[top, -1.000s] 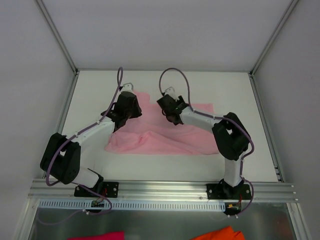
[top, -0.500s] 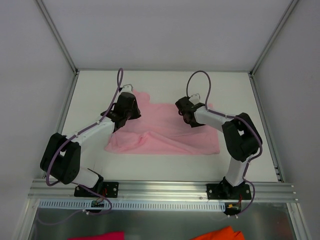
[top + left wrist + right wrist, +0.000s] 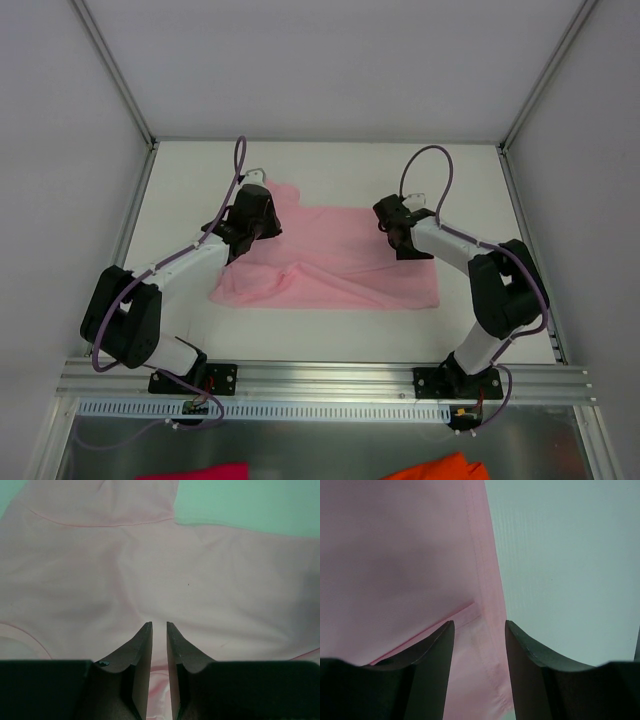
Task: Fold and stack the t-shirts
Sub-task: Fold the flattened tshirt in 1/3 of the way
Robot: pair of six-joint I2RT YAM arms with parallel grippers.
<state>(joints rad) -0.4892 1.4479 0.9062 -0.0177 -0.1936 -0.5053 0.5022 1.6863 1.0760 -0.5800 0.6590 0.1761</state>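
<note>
The left gripper [image 3: 159, 625] stood over the far left part of the t-shirt [image 3: 340, 265], its arm reaching in from the near left corner of the table [image 3: 330, 165]. Its jaws were almost closed, with only a thin slit between them. Pink cloth showed in that slit, and faint creases ran toward the tips, but the gripper held nothing. Beyond the tips, the left wrist view showed a sleeve lying flat, with bare table to its right.

The light pink t-shirt lay spread across the middle of the table, wider than it was deep. Its near edge ran roughly parallel to the table's near edge, and a low ridge of cloth rose left of its centre.

The right gripper [image 3: 479, 622] sat at the middle of the shirt's right edge. Its jaws were partly apart, and the stitched hem ran between them. One finger was over the pink cloth and the other over bare table. No cloth was clamped, and whether the tips touched the surface could not be told.

In front of the rail [image 3: 320, 378] at the near edge, a magenta scrap [image 3: 200, 472] lay to the left and an orange scrap [image 3: 440, 467] to the right.
</note>
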